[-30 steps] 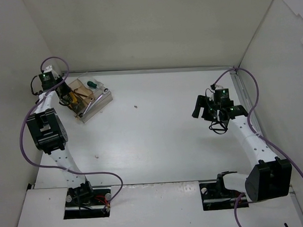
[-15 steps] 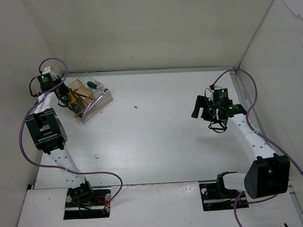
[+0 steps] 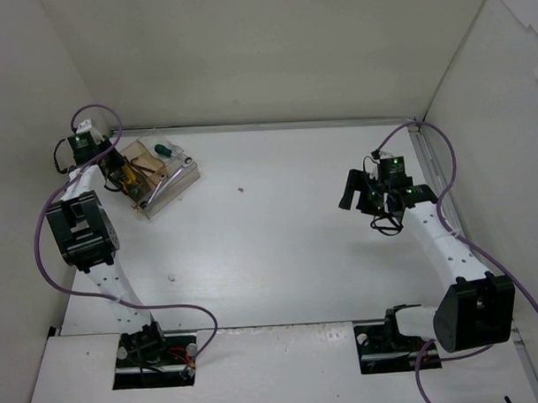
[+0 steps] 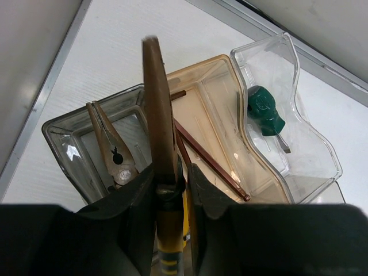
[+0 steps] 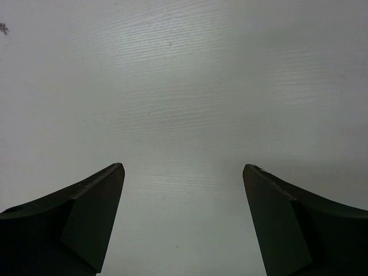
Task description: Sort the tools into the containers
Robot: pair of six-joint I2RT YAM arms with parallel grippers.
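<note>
**Left gripper clamped on a yellow-handled tool over the boxes**

The left gripper (image 4: pixel 171 177) is closed tight on a yellow-handled tool (image 4: pixel 158 109). Its fingers (image 4: pixel 138 195) press the tool from both sides just above the yellow and black handle. The tool's long brown metal part sticks out past the fingertips, over the wall between two boxes. Whether it touches them cannot be told.

The boxes (image 3: pixel 175 180) sit as a tight cluster in the far left corner of the table (image 3: pixel 280 254), close to the left wall, and the left arm reaches right up to them. In the left wrist view three boxes show side by side:

- **Left:** the grey box (image 4: pixel 63 138) holds a pair of pliers (image 4: pixel 112 154), jaws shut, lying on the bottom.
- **Middle:** the brown box (image 4: pixel 215 92) holds a thin rod (image 4: pixel 215 167) lying slantwise across it.
- **Right:** the clear box (image 4: pixel 305 155) holds a green-handled screwdriver (image 4: pixel 264 112), with its short blade pointing away from the brown box.

From above, the green handle shows at the far side of the cluster.

The right gripper (image 5: pixel 183 168) hangs over the right side of the table, well apart from the boxes. Its jaws stand wide apart and hold nothing, and the white table surface shows below them
</note>
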